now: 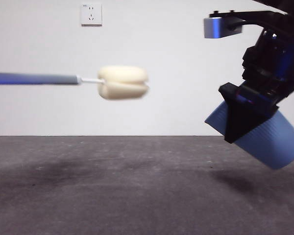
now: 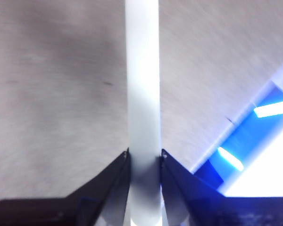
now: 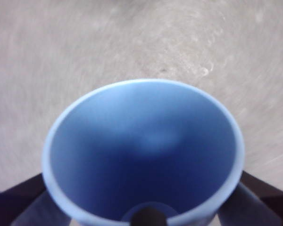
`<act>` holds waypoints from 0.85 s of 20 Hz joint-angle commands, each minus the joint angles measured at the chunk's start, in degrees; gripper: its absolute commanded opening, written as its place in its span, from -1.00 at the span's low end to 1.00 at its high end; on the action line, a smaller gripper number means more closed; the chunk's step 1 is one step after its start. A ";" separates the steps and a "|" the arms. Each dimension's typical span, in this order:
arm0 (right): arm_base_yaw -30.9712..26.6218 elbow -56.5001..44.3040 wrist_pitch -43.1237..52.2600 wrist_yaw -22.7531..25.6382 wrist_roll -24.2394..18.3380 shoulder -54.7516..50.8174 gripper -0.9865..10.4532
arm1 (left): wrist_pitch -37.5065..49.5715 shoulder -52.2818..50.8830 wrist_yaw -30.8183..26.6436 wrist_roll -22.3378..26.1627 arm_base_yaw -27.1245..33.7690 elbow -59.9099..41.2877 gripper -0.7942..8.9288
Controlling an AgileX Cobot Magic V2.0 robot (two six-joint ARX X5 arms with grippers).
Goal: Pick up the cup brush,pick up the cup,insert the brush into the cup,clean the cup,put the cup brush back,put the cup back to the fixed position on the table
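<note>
Jaws of left gripper [image 2: 144, 157] were clamped on grey handle of cup brush [image 1: 123, 82]; brush hung level above table [image 1: 112, 186], sponge head toward cup [image 1: 267, 139]; jaws of right gripper [image 1: 250, 115] pinched cup's ribbed wall, one each side; cup was tilted, well off table near its right edge, apart from sponge. Judged: handle stiff, light; sponge soft; cup light, thin-walled, likely slippery, best held mid-wall.

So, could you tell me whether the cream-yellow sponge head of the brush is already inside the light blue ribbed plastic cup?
No: in the front view the sponge head hangs in open air, well apart from the tilted cup.
</note>
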 commanded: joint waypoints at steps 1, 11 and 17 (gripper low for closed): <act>2.86 2.10 -1.73 4.94 -8.76 0.04 -0.86 | 0.74 1.64 0.87 2.36 -1.99 0.04 -0.85; 13.42 3.96 -5.86 19.56 -24.83 7.08 -0.86 | 2.75 5.42 3.41 1.53 -12.04 0.04 -0.85; 16.11 3.96 -4.61 20.17 -25.00 8.83 -0.86 | 1.09 5.44 3.45 0.46 -13.44 0.04 -0.85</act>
